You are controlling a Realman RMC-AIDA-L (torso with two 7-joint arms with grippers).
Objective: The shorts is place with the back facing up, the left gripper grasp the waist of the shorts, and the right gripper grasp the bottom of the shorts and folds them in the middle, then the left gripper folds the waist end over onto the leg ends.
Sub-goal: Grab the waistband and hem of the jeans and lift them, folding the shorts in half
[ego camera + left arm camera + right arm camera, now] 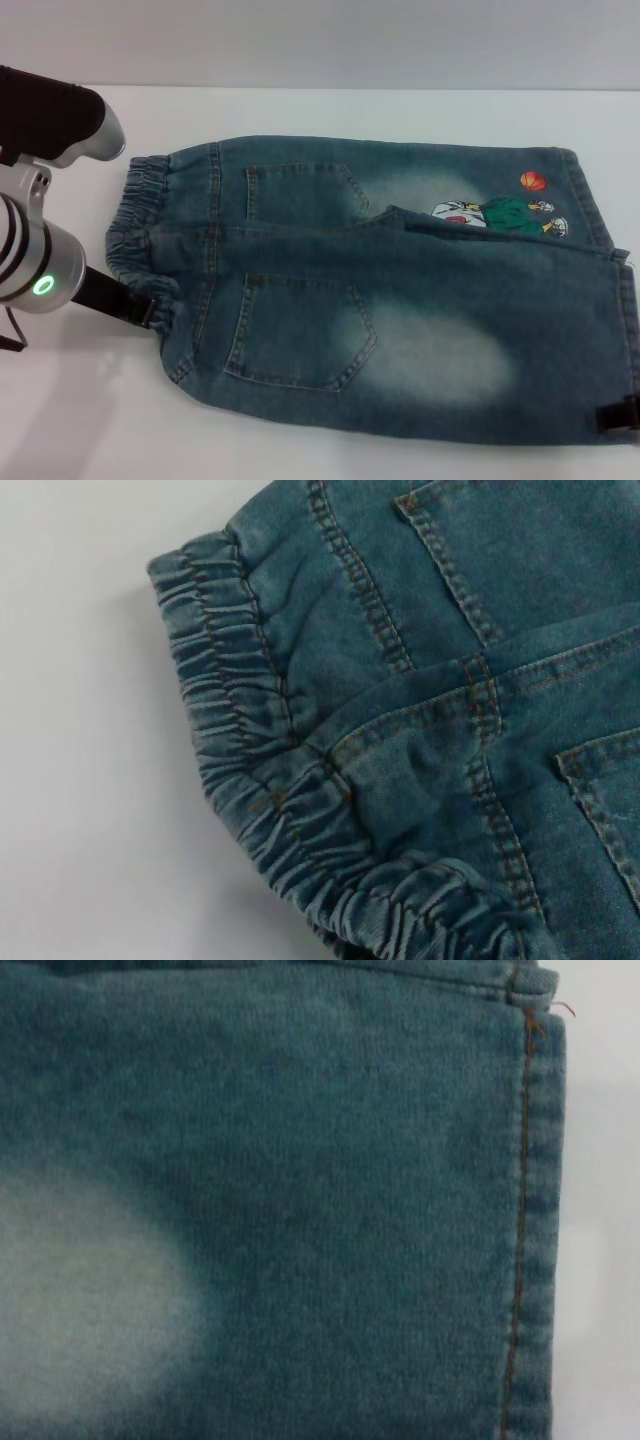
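Observation:
The blue denim shorts (380,290) lie flat on the white table, back pockets up, with the elastic waist (135,235) at the left and the leg ends (620,300) at the right. The far leg lies flat and shows a cartoon print (500,213). My left gripper (140,307) sits at the near corner of the waist, touching its edge. At the near corner of the leg hem is my right gripper (620,416). The left wrist view shows the gathered waist (250,750) close up. The lower part (535,1210) of the near leg appears in the right wrist view.
The white table (90,420) extends around the shorts, with bare surface at the front left and along the back. My left arm's silver and black links (45,200) stand over the table's left side.

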